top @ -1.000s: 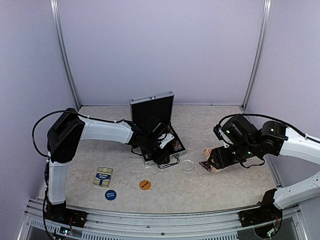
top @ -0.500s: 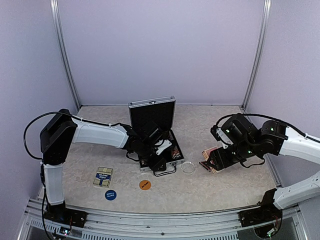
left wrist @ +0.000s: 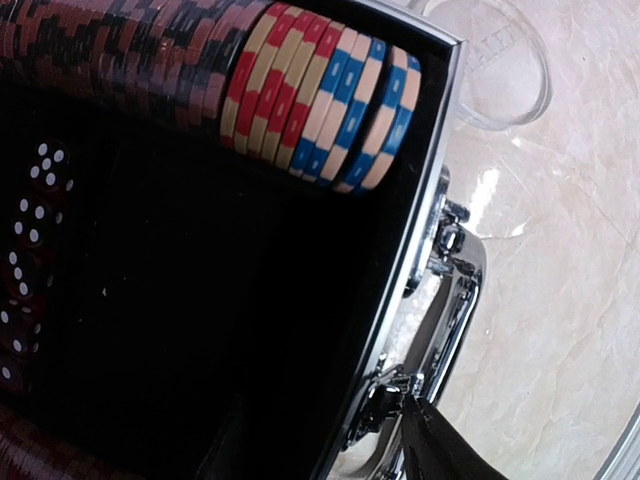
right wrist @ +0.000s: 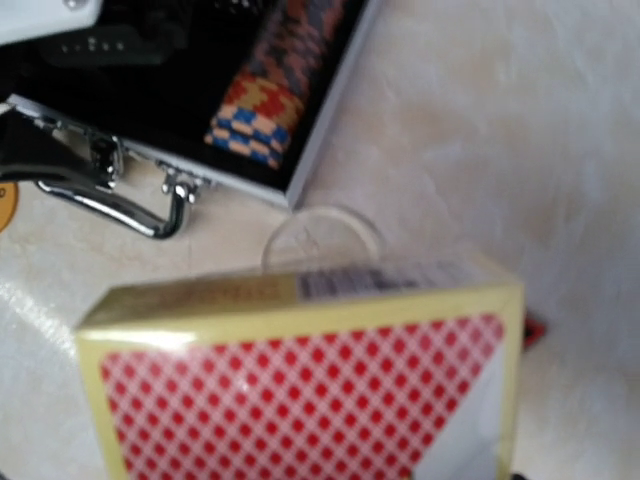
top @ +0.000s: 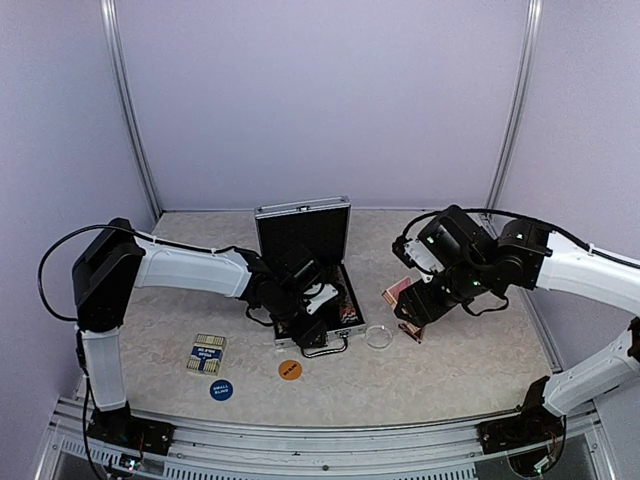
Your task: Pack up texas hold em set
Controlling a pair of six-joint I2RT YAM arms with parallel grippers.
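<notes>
Held: red card deck [right wrist: 300, 390] between right fingers [top: 412, 318], right of briefcase [top: 300, 230].

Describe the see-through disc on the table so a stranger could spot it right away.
Find the open silver briefcase. Just off its front right corner lies the clear disc, flat on the surface. Unlike the orange disc and blue disc, it is transparent.

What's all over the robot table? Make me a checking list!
Surface: beige table, nothing spilled.
Job's things: briefcase open, chips and dice inside; blue deck, orange disc, blue disc, clear disc lie outside.
Clutter: nothing seen.
Grippers: right gripper grips the red deck; left gripper at the briefcase front, jaws unclear.
Cables: black cables loop on each arm.
Surroundings: lilac walls, metal posts.
</notes>
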